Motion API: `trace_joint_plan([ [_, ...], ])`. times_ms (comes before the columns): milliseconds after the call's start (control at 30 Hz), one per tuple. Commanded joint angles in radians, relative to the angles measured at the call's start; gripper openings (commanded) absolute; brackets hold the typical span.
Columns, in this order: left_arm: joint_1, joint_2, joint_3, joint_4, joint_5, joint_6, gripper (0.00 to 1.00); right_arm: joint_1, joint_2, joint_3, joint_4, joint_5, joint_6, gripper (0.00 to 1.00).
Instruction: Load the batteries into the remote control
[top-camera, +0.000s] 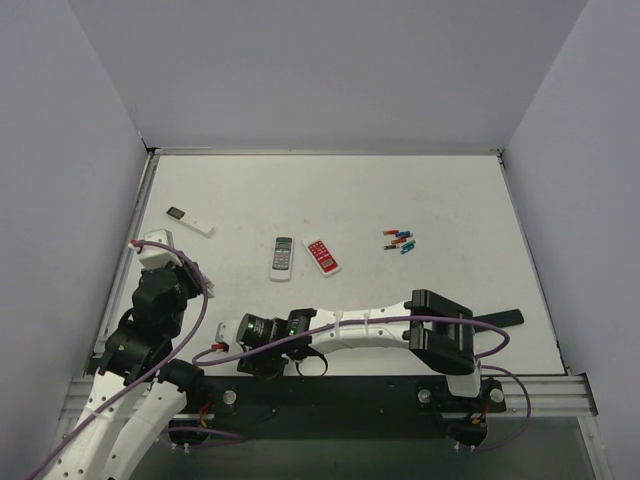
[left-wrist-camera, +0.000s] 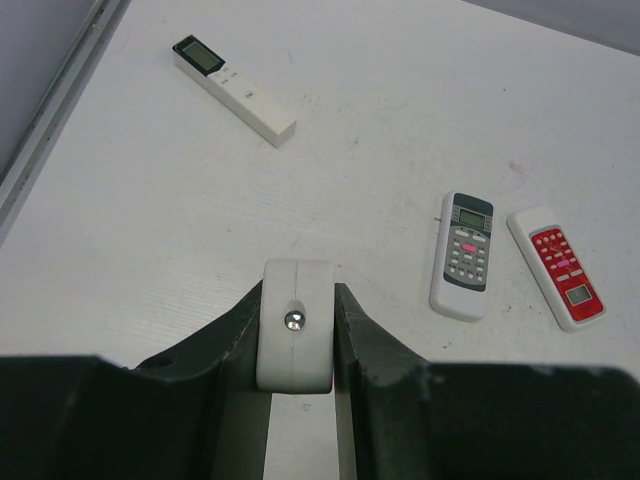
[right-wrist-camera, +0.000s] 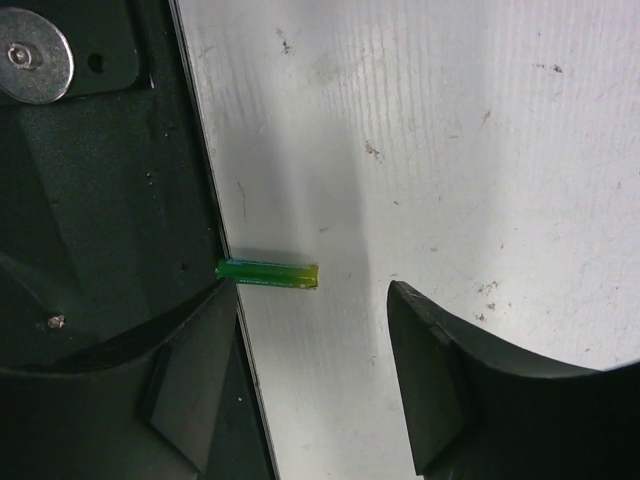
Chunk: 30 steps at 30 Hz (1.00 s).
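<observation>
White plastic remote control (left-wrist-camera: 296, 355) is clamped in the left gripper (left-wrist-camera: 297, 292), apparently for loading. Green cylindrical battery (right-wrist-camera: 268, 273), at the table's (right-wrist-camera: 450, 150) near edge, is straddled by the right gripper (right-wrist-camera: 310, 292), fingers parted.

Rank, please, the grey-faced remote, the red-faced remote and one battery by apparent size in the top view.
Largest: grey-faced remote and red-faced remote, too alike to rank.
Smallest: battery, clearly.

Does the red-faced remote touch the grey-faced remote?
No, the red-faced remote lies apart from the grey-faced remote, with a plain gap between them.
</observation>
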<state>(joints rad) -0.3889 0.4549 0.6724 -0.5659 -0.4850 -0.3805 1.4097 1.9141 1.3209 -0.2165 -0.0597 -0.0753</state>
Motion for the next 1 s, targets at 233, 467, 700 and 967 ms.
trace_joint_plan([
  [233, 0.015, -0.004, 0.006, 0.041, 0.017, 0.014, 0.00, 0.026, 0.056, 0.072, -0.070, -0.069, -0.144, 0.60],
  [467, 0.015, -0.005, 0.003, 0.041, 0.025, 0.014, 0.00, 0.028, 0.083, 0.066, -0.086, 0.001, -0.181, 0.59],
  [700, 0.015, -0.007, 0.004, 0.043, 0.028, 0.014, 0.00, 0.005, 0.065, 0.005, -0.084, 0.057, -0.224, 0.46],
  [967, 0.016, -0.005, 0.001, 0.047, 0.040, 0.012, 0.00, -0.112, -0.024, -0.129, -0.083, 0.057, -0.322, 0.41],
])
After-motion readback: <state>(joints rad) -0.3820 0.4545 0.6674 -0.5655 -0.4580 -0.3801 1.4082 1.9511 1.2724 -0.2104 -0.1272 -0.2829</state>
